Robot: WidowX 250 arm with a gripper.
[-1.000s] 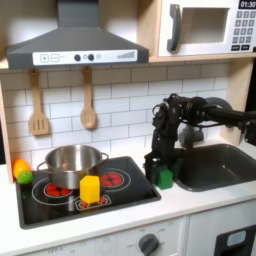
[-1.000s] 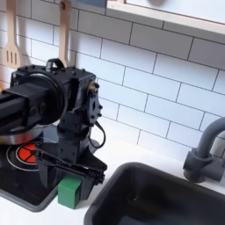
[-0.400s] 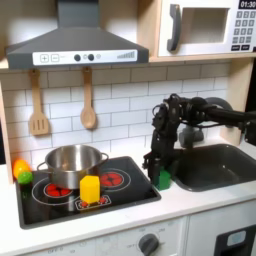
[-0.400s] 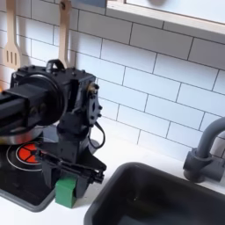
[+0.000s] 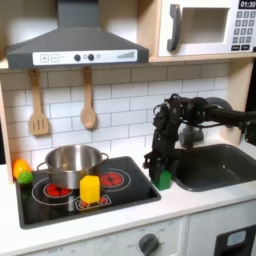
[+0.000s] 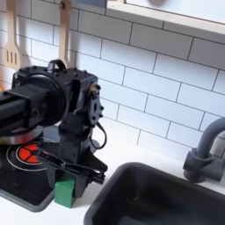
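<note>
The gripper (image 6: 68,180) clasps the green block (image 6: 66,191) (low beside the sink (image 6: 167,198)) between its fingers.

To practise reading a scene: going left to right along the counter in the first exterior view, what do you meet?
Yellow and green toy → pot → yellow block → gripper at the green block → sink.

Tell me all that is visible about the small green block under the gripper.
The green block is small, boxy and plain green, plastic by its look, with flat faces. It stands on the white counter between the black stove top and the dark sink, at the sink's edge. The black gripper is down over it; in the second exterior view the fingers flank its top, so only part of it shows. A firm grip cannot be confirmed.
</note>
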